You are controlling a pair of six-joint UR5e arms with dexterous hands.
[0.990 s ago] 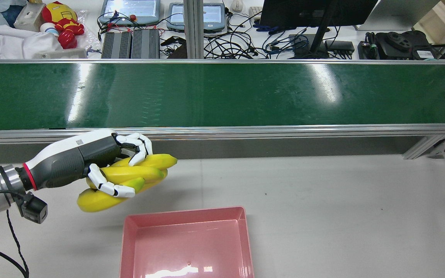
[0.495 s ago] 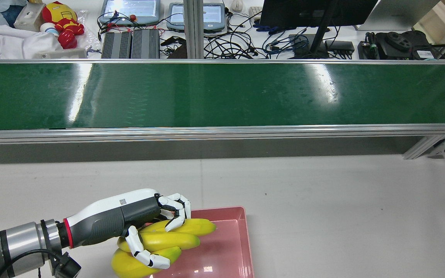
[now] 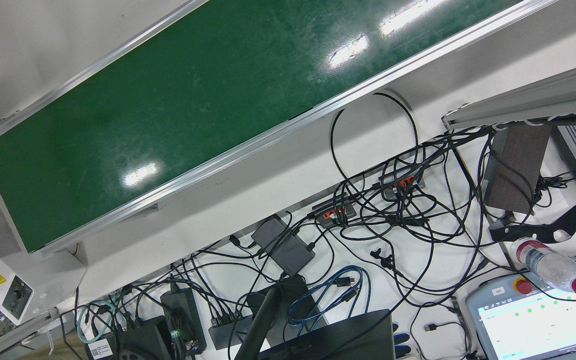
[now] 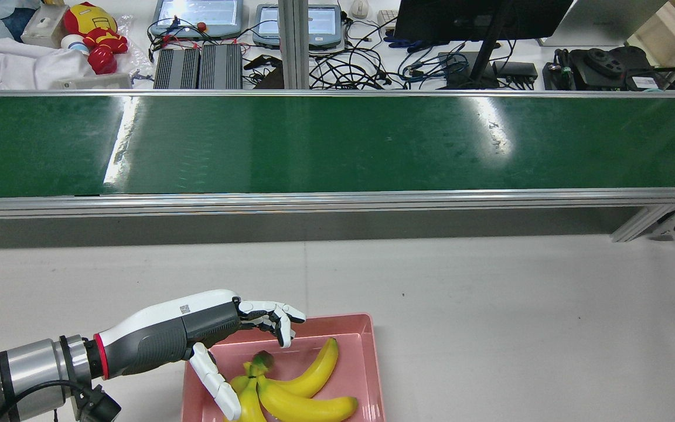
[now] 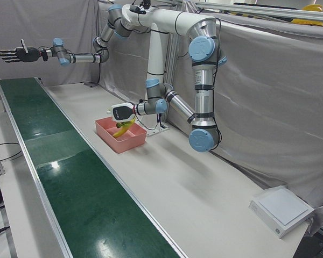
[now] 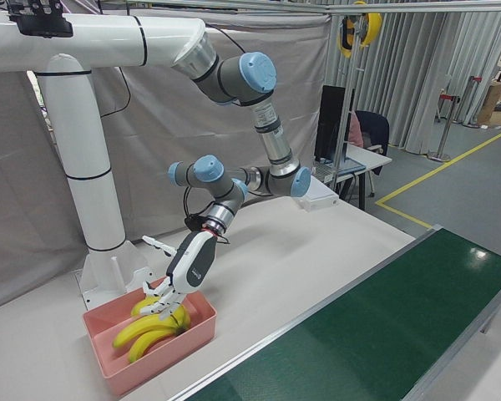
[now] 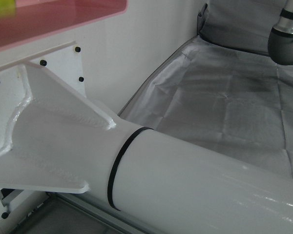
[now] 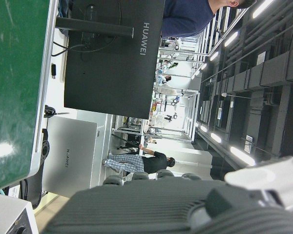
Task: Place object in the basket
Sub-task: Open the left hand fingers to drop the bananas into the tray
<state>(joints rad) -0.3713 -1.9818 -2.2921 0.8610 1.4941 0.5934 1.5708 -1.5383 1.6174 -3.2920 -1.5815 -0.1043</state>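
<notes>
Yellow banana bunch (image 4: 290, 392) in pink basket (image 4: 367, 363)

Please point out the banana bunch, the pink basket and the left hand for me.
banana bunch (image 4: 305, 401): rear view, on the front banana's body.
pink basket (image 4: 373, 363): rear view, on its right wall.
left hand (image 4: 197, 333): rear view, on the grey palm housing.

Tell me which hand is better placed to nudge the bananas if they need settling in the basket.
Left. The left hand hangs open right above the bananas in the pink basket. The right hand is stretched out high and far off, beyond the conveyor's end.
</notes>
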